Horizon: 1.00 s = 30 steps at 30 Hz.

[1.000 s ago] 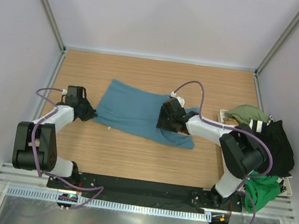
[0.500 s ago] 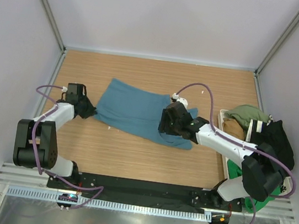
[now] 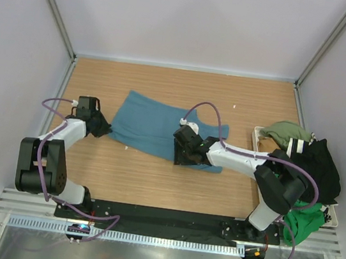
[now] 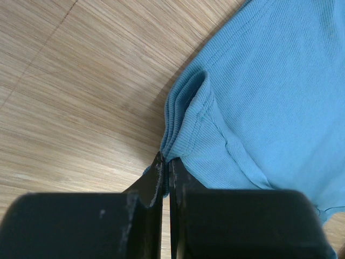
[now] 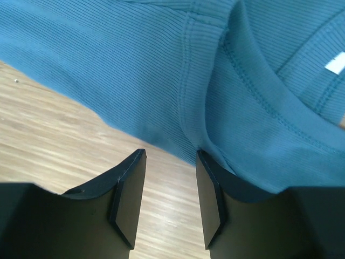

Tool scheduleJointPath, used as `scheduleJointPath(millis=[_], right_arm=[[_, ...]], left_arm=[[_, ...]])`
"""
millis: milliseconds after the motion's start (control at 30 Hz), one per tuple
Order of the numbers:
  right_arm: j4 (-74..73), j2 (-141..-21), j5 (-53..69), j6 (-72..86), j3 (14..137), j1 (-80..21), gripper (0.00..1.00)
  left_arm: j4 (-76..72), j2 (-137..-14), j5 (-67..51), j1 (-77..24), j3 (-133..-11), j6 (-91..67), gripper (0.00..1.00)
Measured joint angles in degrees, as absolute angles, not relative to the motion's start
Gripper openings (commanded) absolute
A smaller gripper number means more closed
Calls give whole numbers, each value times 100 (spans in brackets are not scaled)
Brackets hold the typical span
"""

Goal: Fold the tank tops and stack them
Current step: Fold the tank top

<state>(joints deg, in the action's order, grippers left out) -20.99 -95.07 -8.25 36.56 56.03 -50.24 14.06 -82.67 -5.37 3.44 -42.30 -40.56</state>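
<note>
Teal tank top (image 3: pixel 151 125) lies mid-worktop, its fold unfinished, I judge. My left gripper (image 3: pixel 105 129) has its jaws clamped on the left end, while my right gripper (image 3: pixel 178 158) has its jaws half-wide at the near edge. Other tops (image 3: pixel 315 164) sit heaped at the right edge, 0 stacked.

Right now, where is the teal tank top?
Top view: the teal tank top lies at the middle of the table, left corner pinched by the left gripper, right gripper at its near edge.

Left pincer (image 4: pixel 166 168) clamped on bunched teal tank top (image 4: pixel 269 102) hem, wooden table (image 4: pixel 81 91)
</note>
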Motion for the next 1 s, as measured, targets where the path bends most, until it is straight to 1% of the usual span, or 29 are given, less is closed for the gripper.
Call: scheduleJointPath(millis=[100, 300, 400, 433, 500, 533, 600, 633, 733, 867, 1000], right_arm=[[-2209, -9837, -858, 3529, 5870, -5059, 48], [-2362, -10101, -996, 3334, 6130, -5078, 49], [-2421, -10197, -1022, 3159, 6206, -5078, 47], [-2443, -10217, -1033, 3098, 6226, -5078, 45], [-2497, -10245, -1074, 2963, 6261, -5081, 37], [-2545, -10269, -1142, 2875, 6281, -5089, 26], [-2626, -10294, -1234, 2751, 6316, -5089, 17], [-2657, -10302, -1278, 2700, 6326, -5089, 9], [-2687, -10302, -1306, 2617, 6329, -5096, 1], [-2606, -10206, -1363, 2569, 6187, -5129, 1], [-2611, -9800, -1382, 2565, 5710, -5131, 1]], left_arm=[[1409, -8267, -532, 344, -4230, -4023, 1], [1417, -8270, -517, 344, -4230, -4001, 1], [1417, -8270, -517, 344, -4230, -3999, 1], [1420, -8270, -517, 344, -4230, -3999, 0], [1420, -8270, -517, 344, -4230, -3999, 1], [1420, -8270, -517, 344, -4230, -3999, 0], [1420, -8270, -517, 344, -4230, -3999, 0], [1422, -8270, -517, 344, -4230, -3999, 0], [1422, -8270, -515, 329, -4230, -4001, 0], [1409, -8187, -425, 123, -4158, -4032, 0], [1428, -7658, -373, -215, -3747, -4117, 0]])
